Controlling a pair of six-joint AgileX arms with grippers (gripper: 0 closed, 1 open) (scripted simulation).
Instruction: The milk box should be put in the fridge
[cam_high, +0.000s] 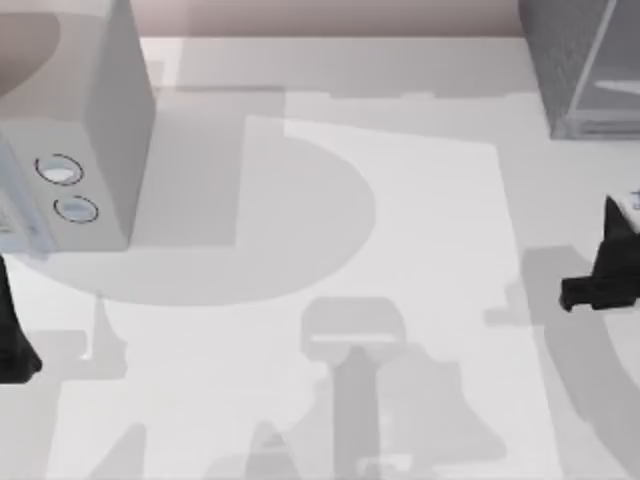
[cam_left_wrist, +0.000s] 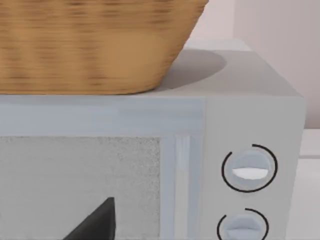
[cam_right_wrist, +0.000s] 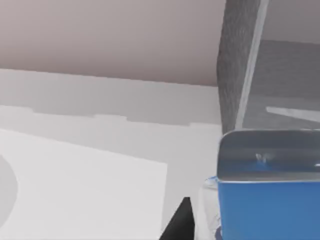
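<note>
Fingers first: on our right gripper (cam_high: 597, 290), at the right edge of the counter (cam_high: 400, 250) in the top view, we cannot tell whether they are open or closed; one dark finger tip (cam_right_wrist: 181, 220) shows in the right wrist view just beside the milk box (cam_right_wrist: 270, 205). We see the milk box close up there, blue face with a grey flap on top, and whether the fingers touch it we cannot tell. In the top view only a sliver of the milk box (cam_high: 634, 202) peeks out at the right edge, just above the gripper. Behind it stands the fridge (cam_high: 585, 65), dark speckled grey with light edges, at the counter's far right corner.

Our left gripper (cam_high: 15, 345) sits at the left edge, near the microwave (cam_high: 85, 120) with two round dials; its fingers' state we cannot tell either. A wicker basket (cam_left_wrist: 95, 45) rests on top of the microwave.
</note>
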